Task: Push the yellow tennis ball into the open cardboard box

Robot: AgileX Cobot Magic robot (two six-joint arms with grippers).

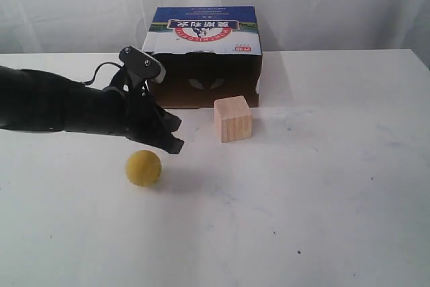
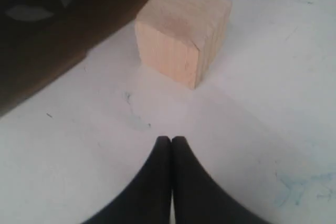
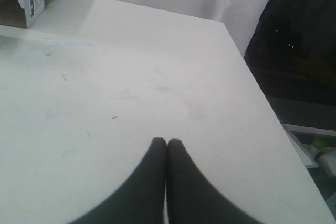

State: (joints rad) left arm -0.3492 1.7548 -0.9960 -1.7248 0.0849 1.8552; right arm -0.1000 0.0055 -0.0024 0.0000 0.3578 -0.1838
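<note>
While both jaws sit pressed together, empty | left jaws hang between yellow tennis ball [image 1: 143,168] and open cardboard box [image 1: 201,28] | risk: push likely rolls ball toward surface's [image 1: 322,199] near edge

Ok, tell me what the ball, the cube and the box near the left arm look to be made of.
The yellow tennis ball looks matte and dull yellow, probably felt over rubber, though the fuzz is too fine to confirm. The wooden cube is pale, unvarnished-looking wood with straight grain lines. The cardboard box is brown cardboard with a blue printed panel.
</note>
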